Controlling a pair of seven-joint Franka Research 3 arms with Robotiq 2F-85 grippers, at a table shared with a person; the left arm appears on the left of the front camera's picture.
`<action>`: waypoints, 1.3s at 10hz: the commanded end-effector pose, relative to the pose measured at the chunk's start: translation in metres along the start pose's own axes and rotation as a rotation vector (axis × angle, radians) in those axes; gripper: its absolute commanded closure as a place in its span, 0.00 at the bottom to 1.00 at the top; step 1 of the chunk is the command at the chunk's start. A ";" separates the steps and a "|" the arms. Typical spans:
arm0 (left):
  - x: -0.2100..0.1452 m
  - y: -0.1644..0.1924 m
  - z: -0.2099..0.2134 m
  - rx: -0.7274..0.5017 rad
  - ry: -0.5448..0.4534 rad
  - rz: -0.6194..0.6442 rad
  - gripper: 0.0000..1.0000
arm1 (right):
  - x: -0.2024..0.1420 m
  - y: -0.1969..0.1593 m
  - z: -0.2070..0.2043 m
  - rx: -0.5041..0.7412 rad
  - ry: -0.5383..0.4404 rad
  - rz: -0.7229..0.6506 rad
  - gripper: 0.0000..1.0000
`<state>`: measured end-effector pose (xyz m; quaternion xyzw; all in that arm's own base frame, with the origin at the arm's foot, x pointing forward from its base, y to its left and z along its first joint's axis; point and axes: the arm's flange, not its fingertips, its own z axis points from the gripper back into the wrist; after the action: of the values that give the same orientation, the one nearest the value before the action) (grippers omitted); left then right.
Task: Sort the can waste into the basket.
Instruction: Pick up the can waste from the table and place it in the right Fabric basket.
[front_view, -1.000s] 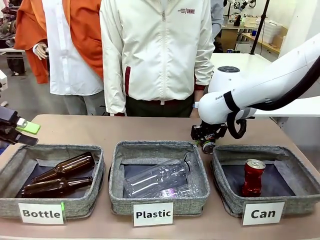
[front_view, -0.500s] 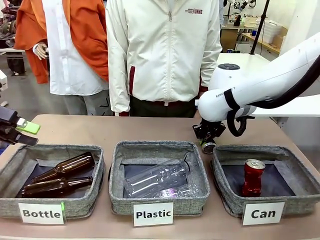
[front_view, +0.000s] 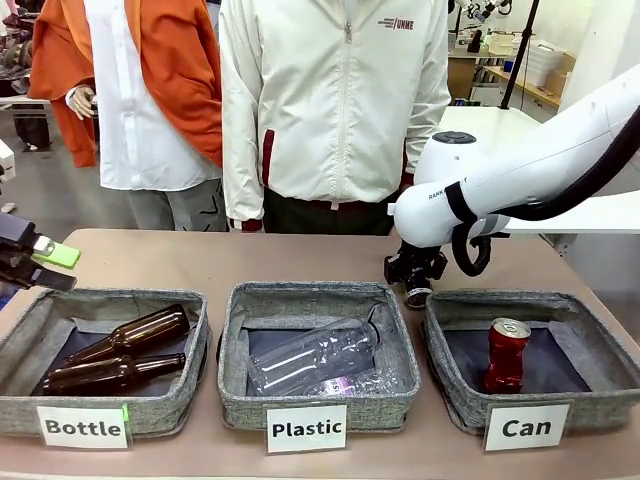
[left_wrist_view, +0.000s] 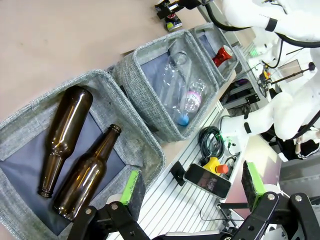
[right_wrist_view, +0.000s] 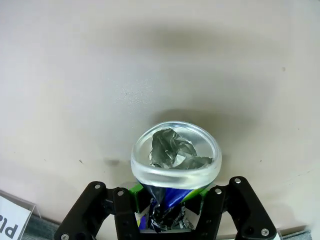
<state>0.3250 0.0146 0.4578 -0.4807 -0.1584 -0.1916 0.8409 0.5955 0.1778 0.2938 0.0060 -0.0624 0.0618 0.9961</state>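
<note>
The right gripper is closed tight on the crushed blue can, its silver rim round, above the table behind the "Can" basket. The dented red can stands inside the basket. The left gripper is wide open, holding nothing.

Fixed front view across the baskets; wrist views angled down, one sharing them.
</note>
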 end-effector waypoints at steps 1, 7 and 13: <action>-0.003 -0.001 0.003 -0.008 0.006 0.003 0.00 | 0.002 -0.001 0.026 -0.055 -0.023 0.019 1.00; -0.003 -0.001 0.003 -0.008 0.006 0.003 0.00 | -0.050 -0.008 0.186 0.019 -0.101 0.245 1.00; -0.003 -0.001 0.003 -0.008 0.006 0.003 0.00 | -0.213 -0.077 0.241 0.274 0.242 1.282 1.00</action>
<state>0.3247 0.0154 0.4582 -0.4812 -0.1593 -0.1912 0.8405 0.3662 0.0975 0.5072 0.0954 0.0240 0.5292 0.8428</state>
